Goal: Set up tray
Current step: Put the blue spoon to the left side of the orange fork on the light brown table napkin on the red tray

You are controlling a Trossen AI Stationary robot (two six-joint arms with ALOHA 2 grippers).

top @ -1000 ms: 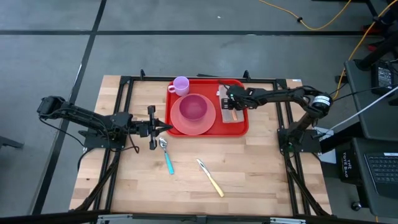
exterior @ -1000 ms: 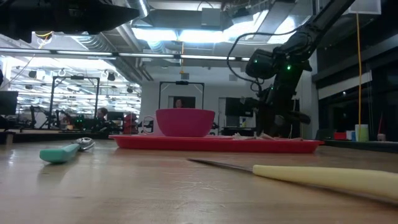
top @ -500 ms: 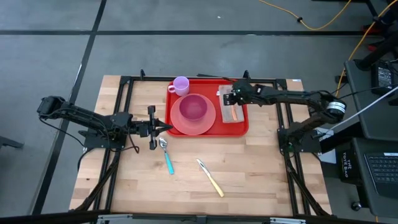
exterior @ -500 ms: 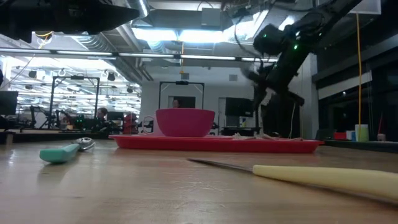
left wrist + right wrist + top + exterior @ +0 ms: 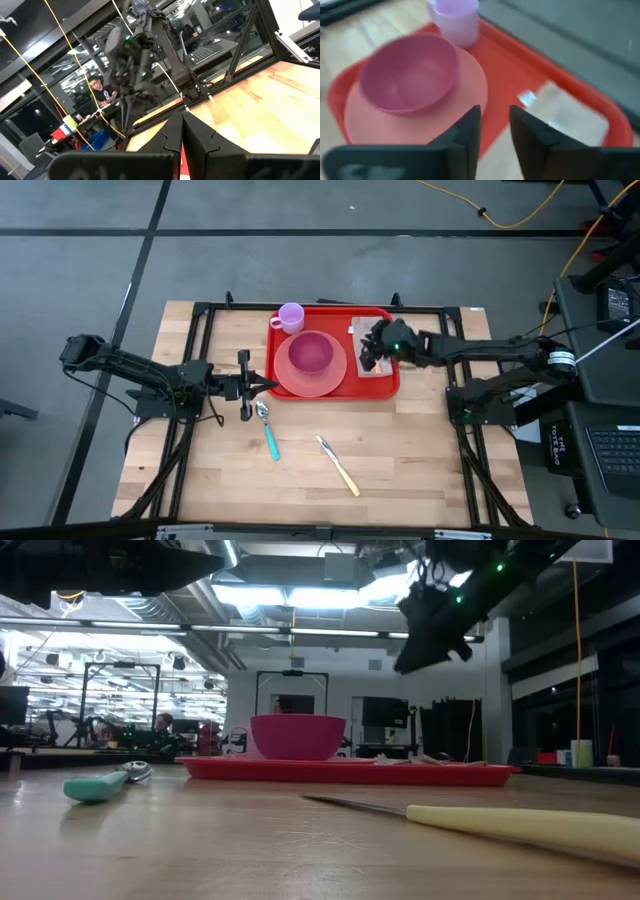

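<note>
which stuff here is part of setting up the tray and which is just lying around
Part of the job:
- tray
- pink bowl on the plate
- purple cup
- napkin
- spoon and knife, on the table off the tray
- right gripper, over the tray

Lying about:
- yellow cable on the floor
- laptop

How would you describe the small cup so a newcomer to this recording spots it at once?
Start at the big red tray on the far half of the wooden table. On it sits a round pink plate holding a pink bowl. The cup stands upright in the tray's far left corner, beside the plate: pale lilac and the smallest dish there.
</note>
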